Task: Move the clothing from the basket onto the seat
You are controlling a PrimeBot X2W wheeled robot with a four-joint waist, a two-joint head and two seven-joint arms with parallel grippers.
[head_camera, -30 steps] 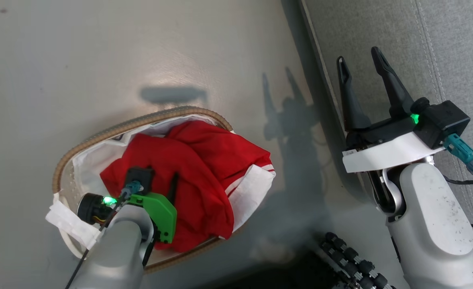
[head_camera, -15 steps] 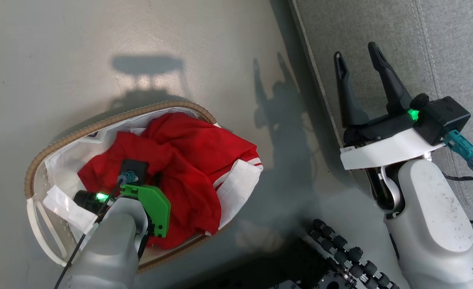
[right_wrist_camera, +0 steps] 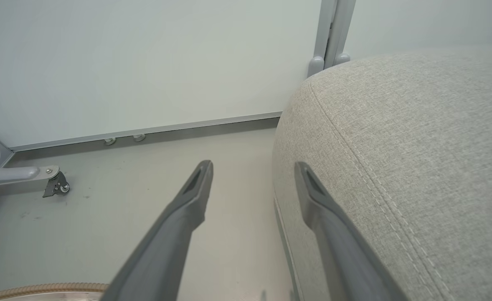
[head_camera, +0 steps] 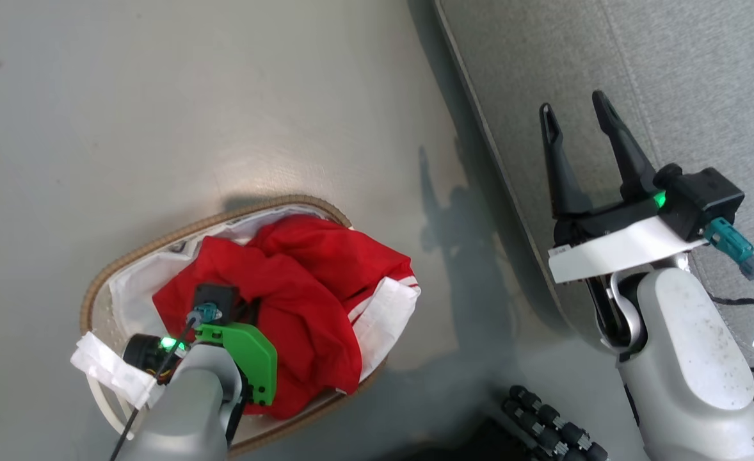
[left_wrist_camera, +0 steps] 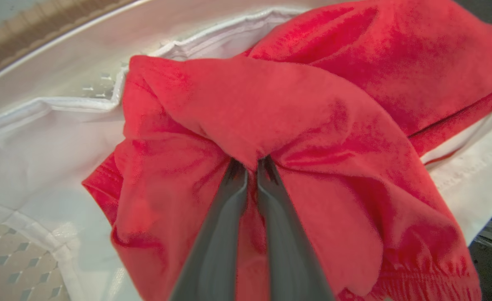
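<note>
Clothing [head_camera: 306,282] lengthwise in basket [head_camera: 159,240], white-trimmed end toward seat [head_camera: 671,64]

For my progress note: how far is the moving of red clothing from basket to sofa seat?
Done: nothing; the sofa seat in view bears no clothing. In hand: the left gripper is shut on a fold of the red clothing inside the basket. Left: lifting it out and carrying both garments over. The right gripper hangs open and empty.
</note>
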